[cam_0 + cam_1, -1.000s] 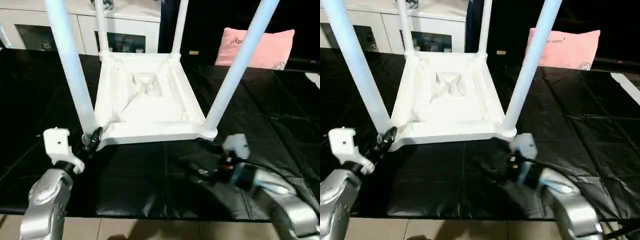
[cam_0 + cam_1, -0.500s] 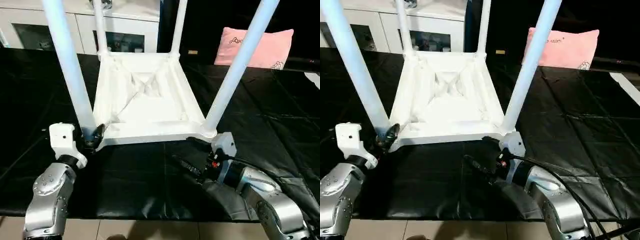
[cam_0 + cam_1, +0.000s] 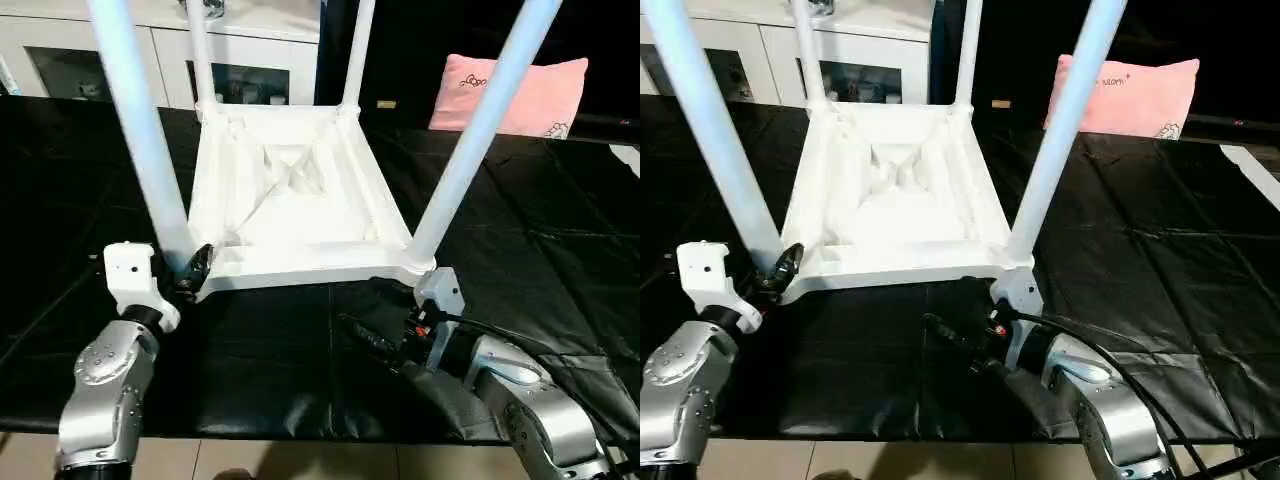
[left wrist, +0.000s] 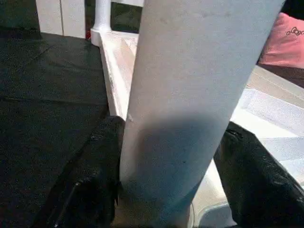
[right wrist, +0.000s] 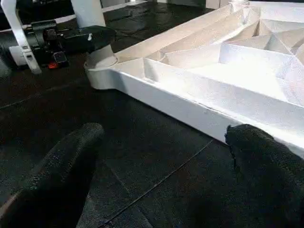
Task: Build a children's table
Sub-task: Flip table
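Observation:
The children's table stands upside down on the black cover, its ribbed white tabletop (image 3: 300, 210) facing up. All the legs stand upright in its corner sockets. My left gripper (image 3: 188, 268) is shut on the base of the near-left leg (image 3: 140, 130). In the left wrist view both black fingers (image 4: 95, 180) press the sides of that leg (image 4: 190, 95). My right gripper (image 3: 375, 318) is open just in front of the tabletop's near edge, beside the near-right leg (image 3: 470, 140), with nothing between its fingers (image 5: 61, 161).
The black cover (image 3: 520, 230) spreads over the whole work surface; its front edge runs close to my forearms. A white glass-door cabinet (image 3: 90, 50) stands behind on the left and a pink pillow (image 3: 530, 95) behind on the right.
My right gripper has moved to the left, along the tabletop's near edge by the near-right corner. The left gripper has edged closer to the near-left leg.

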Tool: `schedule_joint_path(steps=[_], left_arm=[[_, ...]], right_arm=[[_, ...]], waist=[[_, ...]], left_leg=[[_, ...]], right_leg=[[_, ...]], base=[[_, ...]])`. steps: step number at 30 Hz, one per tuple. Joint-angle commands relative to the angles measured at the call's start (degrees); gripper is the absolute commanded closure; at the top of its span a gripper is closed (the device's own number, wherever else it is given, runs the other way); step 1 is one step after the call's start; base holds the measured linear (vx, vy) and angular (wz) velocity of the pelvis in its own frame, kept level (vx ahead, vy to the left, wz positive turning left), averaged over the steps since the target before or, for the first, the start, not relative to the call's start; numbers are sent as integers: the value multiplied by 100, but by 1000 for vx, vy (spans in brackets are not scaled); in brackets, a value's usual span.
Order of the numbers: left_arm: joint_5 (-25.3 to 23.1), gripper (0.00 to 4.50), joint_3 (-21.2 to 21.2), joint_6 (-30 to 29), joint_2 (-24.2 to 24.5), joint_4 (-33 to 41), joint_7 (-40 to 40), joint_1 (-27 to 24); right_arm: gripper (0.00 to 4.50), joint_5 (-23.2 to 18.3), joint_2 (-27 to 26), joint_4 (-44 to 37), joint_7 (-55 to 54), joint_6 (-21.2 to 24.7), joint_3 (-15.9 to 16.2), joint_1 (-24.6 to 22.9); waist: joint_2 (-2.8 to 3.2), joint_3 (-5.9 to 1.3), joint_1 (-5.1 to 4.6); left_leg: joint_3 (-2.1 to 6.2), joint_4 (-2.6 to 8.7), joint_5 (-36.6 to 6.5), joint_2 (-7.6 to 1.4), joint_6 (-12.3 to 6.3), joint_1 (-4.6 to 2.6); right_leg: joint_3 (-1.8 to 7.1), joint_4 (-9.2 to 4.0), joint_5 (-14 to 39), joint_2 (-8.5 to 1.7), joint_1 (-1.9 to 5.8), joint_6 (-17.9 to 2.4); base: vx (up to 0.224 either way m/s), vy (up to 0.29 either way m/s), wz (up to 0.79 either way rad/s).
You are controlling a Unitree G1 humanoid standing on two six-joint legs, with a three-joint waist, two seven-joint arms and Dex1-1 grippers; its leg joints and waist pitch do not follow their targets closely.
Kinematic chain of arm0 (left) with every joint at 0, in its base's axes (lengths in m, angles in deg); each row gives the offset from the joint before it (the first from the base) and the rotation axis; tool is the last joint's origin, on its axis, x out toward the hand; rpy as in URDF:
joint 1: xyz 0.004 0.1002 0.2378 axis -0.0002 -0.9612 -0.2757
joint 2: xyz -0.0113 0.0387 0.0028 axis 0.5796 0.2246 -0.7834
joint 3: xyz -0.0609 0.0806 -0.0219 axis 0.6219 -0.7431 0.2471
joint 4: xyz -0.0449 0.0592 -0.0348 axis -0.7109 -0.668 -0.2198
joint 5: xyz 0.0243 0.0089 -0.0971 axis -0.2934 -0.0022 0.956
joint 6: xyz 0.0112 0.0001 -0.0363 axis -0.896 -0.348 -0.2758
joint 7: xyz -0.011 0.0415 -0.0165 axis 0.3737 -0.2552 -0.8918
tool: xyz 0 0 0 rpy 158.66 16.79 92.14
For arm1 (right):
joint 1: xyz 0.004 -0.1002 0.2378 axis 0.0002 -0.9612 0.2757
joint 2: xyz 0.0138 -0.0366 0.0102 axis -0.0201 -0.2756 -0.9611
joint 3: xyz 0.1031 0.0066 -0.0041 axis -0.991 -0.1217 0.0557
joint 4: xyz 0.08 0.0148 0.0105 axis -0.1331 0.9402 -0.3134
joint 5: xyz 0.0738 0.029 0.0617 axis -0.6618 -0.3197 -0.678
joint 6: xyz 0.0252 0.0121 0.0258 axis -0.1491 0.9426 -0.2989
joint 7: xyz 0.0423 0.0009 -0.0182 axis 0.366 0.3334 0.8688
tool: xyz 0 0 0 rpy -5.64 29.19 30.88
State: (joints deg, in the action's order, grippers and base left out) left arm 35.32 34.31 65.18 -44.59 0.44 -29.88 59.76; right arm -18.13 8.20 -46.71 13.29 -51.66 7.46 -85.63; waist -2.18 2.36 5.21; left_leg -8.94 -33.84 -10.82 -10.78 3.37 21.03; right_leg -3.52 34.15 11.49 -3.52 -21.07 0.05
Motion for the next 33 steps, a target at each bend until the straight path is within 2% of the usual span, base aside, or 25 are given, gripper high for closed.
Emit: schedule_joint_path(steps=[1, 5, 13, 18, 19, 22, 23, 25, 26, 29, 31, 33], left_arm=[[42, 171, -129, -143, -103, -12, 46, 79], [66, 207, -116, -137, -116, -17, 50, 68], [239, 225, -74, -270, -256, 60, 66, 45], [908, 226, 144, -784, -646, 300, 217, 24], [1051, 226, 187, -892, -724, 345, 241, 22], [1383, 226, 354, -1080, -935, 397, 368, 31], [1601, 226, 482, -1174, -1057, 419, 464, 61], [1718, 226, 542, -1240, -1116, 444, 495, 81], [1718, 226, 539, -1288, -1122, 473, 482, 81], [1702, 226, 542, -1522, -1154, 613, 397, 69], [1712, 226, 525, -1599, -1145, 651, 348, 57], [1655, 226, 402, -1657, -1066, 712, 233, 10]], right_arm=[[0, 68, 13, 46, -2, -45, 10, 91], [0, 88, -5, 54, 7, -78, 27, 98], [0, 118, -63, 124, -40, -87, 46, 156], [0, 187, -168, 272, -270, -65, -28, 200], [0, 244, -202, 344, -367, -69, -55, 225], [0, 366, -282, 539, -650, -10, -137, 316], [0, 347, -352, 614, -771, 28, -210, 367], [0, 296, -449, 685, -906, 74, -301, 431], [0, 253, -513, 729, -987, 111, -360, 469], [0, 85, -732, 897, -1220, 188, -546, 594], [0, -10, -819, 966, -1261, 171, -605, 645], [0, -167, -977, 1066, -1277, 169, -706, 741]], waist=[[87, -248, -22], [68, -243, -22], [62, -245, -26], [53, -240, -34], [29, -242, -38], [17, -257, -40], [16, -266, -37], [-8, -285, -33], [-5, -275, -32], [20, -240, -46], [10, -221, -60], [16, -227, -61]], left_leg=[[69, 515, -1652, -283, 190, -86], [71, 519, -1640, -286, 179, -83], [64, 514, -1548, -282, 165, -74], [59, 516, -1560, -287, 185, -69], [53, 507, -1497, -272, 163, -59], [36, 478, -1207, -256, 82, -30], [21, 463, -1057, -251, 58, -21], [-10, 427, -861, -226, 0, 0], [-22, 422, -877, -222, -19, -3], [-26, 453, -1241, -238, 19, -34], [-12, 470, -1522, -239, 101, -51], [-5, 476, -1553, -244, 118, -63]], right_leg=[[295, -394, 1029, -442, 129, -841], [293, -398, 1091, -441, 125, -814], [297, -392, 1044, -442, 125, -808], [295, -383, 1126, -456, 125, -871], [297, -389, 1155, -448, 125, -858], [304, -369, 985, -445, 145, -860], [309, -346, 851, -439, 144, -885], [323, -314, 701, -420, 146, -909], [332, -317, 712, -413, 127, -910], [342, -383, 1275, -404, 77, -813], [347, -421, 1671, -394, 55, -641], [357, -416, 1669, -394, 42, -590]], base=[[0, 0, 0], [0, 0, 0], [0, 0, 0], [0, 0, 0], [0, 0, 0], [0, 0, 0], [0, 0, 0], [0, 0, 0], [0, 0, 0], [0, 0, 0], [0, 0, 0], [0, 0, 0]])
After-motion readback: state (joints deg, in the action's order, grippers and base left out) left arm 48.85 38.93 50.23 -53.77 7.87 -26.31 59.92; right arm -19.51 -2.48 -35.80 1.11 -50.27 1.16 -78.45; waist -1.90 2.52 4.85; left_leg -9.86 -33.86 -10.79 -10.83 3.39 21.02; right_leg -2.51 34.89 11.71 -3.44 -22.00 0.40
